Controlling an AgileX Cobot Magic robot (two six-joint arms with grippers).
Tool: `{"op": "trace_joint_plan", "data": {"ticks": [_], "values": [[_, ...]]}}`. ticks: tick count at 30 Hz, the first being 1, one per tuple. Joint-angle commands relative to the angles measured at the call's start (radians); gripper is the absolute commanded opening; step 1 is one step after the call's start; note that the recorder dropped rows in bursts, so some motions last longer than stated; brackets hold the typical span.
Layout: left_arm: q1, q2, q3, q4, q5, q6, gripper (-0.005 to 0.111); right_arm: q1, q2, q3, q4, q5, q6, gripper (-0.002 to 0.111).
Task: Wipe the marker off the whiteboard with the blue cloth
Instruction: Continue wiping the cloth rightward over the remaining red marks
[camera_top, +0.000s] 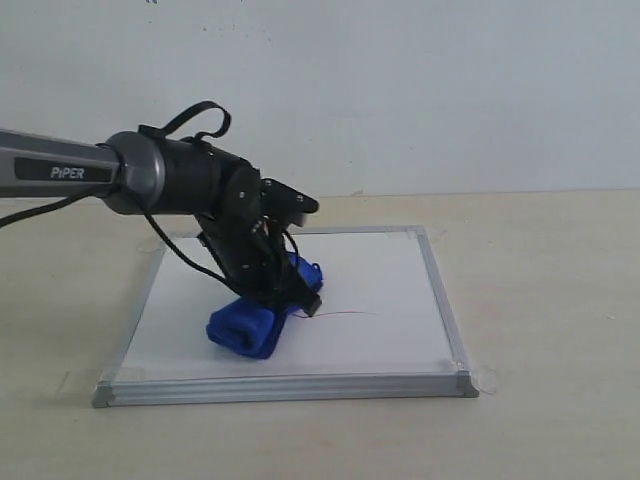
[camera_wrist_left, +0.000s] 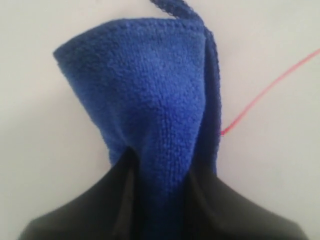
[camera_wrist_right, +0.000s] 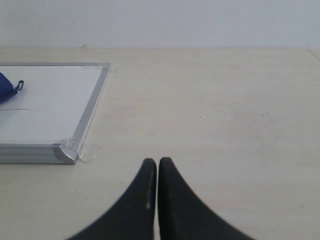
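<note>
The whiteboard (camera_top: 380, 270) lies flat on the table, silver-framed. On it rests the blue cloth (camera_top: 245, 328), a rolled bundle, with my left gripper (camera_top: 285, 290) shut on its middle and pressing it to the board. A thin red marker line (camera_top: 340, 314) runs right from the cloth's edge. In the left wrist view the blue cloth (camera_wrist_left: 155, 100) fills the space between my black fingers (camera_wrist_left: 90, 210), and the marker line (camera_wrist_left: 265, 90) emerges beside it. My right gripper (camera_wrist_right: 158, 162) hangs shut over bare table, right of the whiteboard's corner (camera_wrist_right: 62, 150). The blue cloth (camera_wrist_right: 7, 87) shows there too.
The beige table (camera_top: 540, 300) surrounds the board, with a white wall (camera_top: 400, 80) behind. Clear tape (camera_top: 485, 380) holds the board's corners. The left arm (camera_top: 60, 172) reaches in from the left above the board.
</note>
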Motion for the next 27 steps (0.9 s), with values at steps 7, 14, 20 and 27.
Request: {"op": "trace_joint_plan", "data": {"ticks": [7,14,20,27], "values": [[0.192,0.029,0.02,0.085,0.083,-0.163,0.004,-0.005,-0.005,-0.001,-0.007,-0.002,0.0,0.001],[0.062,0.029,0.02,-0.162,-0.011,-0.012,0.004,-0.005,-0.005,-0.001,-0.007,-0.002,0.0,0.001],[-0.099,0.029,0.02,-0.131,-0.046,0.036,0.004,-0.005,-0.005,-0.001,-0.007,-0.002,0.0,0.001],[-0.03,0.029,0.02,0.111,-0.01,-0.145,0.004,-0.005,-0.005,-0.001,-0.007,-0.002,0.0,0.001]]}}
